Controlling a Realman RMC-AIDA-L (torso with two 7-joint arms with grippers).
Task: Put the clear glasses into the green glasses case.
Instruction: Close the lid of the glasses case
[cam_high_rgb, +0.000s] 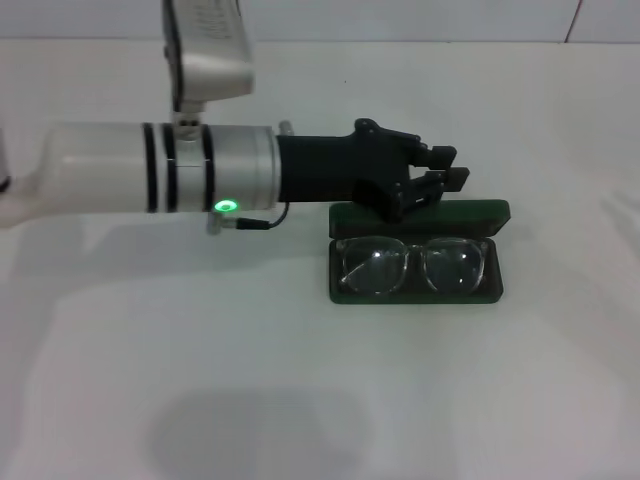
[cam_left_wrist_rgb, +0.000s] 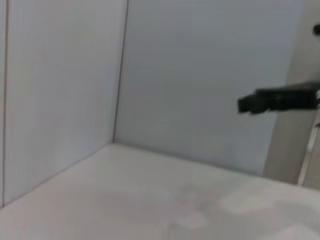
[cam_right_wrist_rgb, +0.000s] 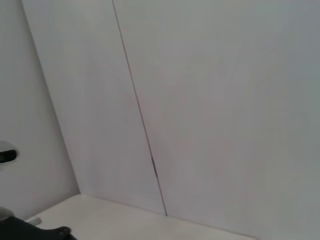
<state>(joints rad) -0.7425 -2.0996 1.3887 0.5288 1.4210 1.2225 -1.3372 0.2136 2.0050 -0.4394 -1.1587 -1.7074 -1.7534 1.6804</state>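
Currently I find the clear glasses (cam_high_rgb: 411, 264) lying inside the open green glasses case (cam_high_rgb: 415, 290) on the bench (cam_high_rgb: 300, 400), lenses up and within its rim. I judge placement complete; only pulling the arm away, and perhaps closing the lid, remains. My left hand (cam_high_rgb: 447, 178) hangs over the case's raised lid, holding nothing; I cannot tell how its fingers stand. My right hand is out of sight. Open bench lies on every side, well clear of the back wall (cam_left_wrist_rgb: 200, 75).
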